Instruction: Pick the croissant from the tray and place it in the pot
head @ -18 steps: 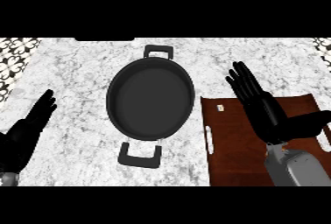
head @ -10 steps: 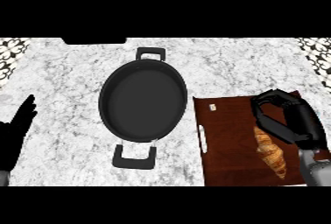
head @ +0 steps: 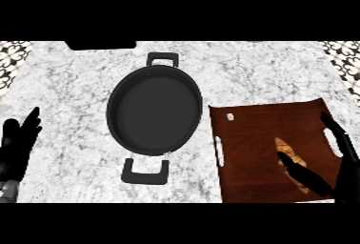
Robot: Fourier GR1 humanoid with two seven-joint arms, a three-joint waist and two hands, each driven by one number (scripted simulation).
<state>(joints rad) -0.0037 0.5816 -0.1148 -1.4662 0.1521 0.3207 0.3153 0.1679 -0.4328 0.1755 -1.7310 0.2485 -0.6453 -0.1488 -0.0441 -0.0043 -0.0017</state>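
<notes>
A golden croissant [head: 286, 150] lies lengthwise on the brown tray [head: 249, 138] at the right. My right hand [head: 346, 172] comes in from the lower right corner, open. Its thumb [head: 304, 174] lies across the croissant's near half and its fingers [head: 339, 139] stretch along the tray's right handle slot, so the croissant sits between them. The black oval pot [head: 155, 112] stands empty left of the tray, with one handle far and one near. My left hand [head: 18, 143] rests open at the left edge, fingers up.
The counter is grey-white marble. A dark object [head: 100, 45] sits at the far edge, behind the pot. Patterned tiles show in both far corners. The tray's left edge nearly touches the pot's right rim.
My right hand has dropped from a curled pose over the tray's far right towards the near right, and its fingers have straightened on either side of the croissant. The left hand has barely moved.
</notes>
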